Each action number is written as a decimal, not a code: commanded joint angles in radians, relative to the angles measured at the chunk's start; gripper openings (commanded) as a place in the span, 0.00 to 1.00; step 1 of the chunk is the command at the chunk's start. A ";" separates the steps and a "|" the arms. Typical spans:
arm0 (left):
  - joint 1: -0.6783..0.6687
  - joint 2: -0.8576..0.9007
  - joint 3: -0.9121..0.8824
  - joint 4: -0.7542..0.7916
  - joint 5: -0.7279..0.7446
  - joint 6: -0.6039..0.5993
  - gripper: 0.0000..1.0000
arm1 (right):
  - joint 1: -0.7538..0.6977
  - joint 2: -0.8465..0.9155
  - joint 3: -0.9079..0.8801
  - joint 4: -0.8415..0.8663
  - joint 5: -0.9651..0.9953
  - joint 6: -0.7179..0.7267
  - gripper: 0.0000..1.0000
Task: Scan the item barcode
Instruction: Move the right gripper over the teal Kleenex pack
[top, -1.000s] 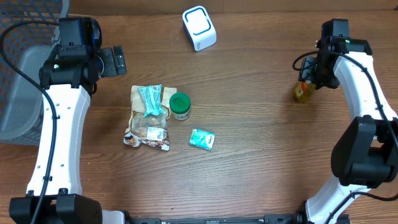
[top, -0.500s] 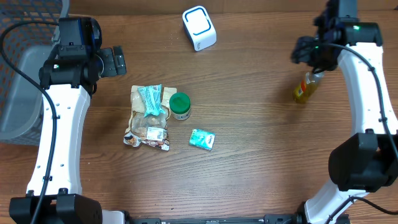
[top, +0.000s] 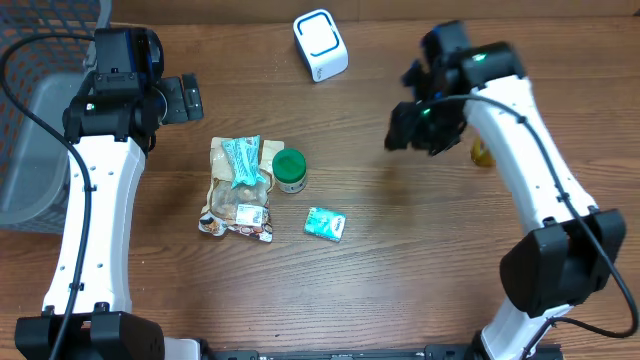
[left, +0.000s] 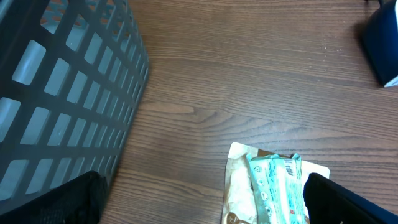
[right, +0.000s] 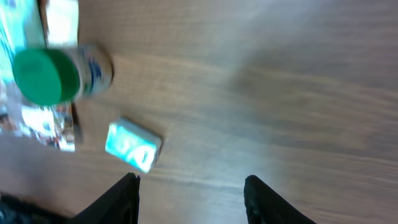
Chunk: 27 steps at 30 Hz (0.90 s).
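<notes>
Teal packet — likeliest item for the barcode, judging by where the right wrist camera looks, with the green-lidded jar a fair rival. Lies flat on the desk roughly midway between the far and near edges, about midway between the left and right edges, near the jar and the snack pouch but touching neither. Looks small, soft and rectangular, teal with pale print. No barcode legible on the upper face: too blurred to tell, or perhaps printed underneath. Low and flat, so probably best pinched across its short sides.

Right pincer hanging over bare desk between that cluster and the yellow bottle nearer the right edge, fingers partly apart, nothing between them. Angled toward the cluster, presumably to line up a grasp. Left pincer parked toward the far-left corner beside the mesh basket, spread wide and empty, seemingly kept out of the way. Scanner set by the far edge, blue-ringed face upward — hence a lift, a carry toward that edge and a turn of the coded side downward after any grasp.
</notes>
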<state>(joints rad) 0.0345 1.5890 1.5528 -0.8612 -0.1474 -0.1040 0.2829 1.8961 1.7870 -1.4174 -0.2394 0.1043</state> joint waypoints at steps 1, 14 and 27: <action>-0.002 0.000 0.007 0.001 -0.010 0.007 0.99 | 0.059 -0.022 -0.062 -0.001 -0.013 0.000 0.52; -0.002 0.000 0.007 0.001 -0.010 0.007 1.00 | 0.195 -0.022 -0.270 0.142 -0.013 0.000 0.52; -0.002 0.000 0.007 0.001 -0.010 0.007 1.00 | 0.202 -0.022 -0.294 0.224 -0.043 0.001 1.00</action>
<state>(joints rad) 0.0345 1.5890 1.5528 -0.8612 -0.1474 -0.1043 0.4824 1.8961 1.4982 -1.1976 -0.2604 0.1051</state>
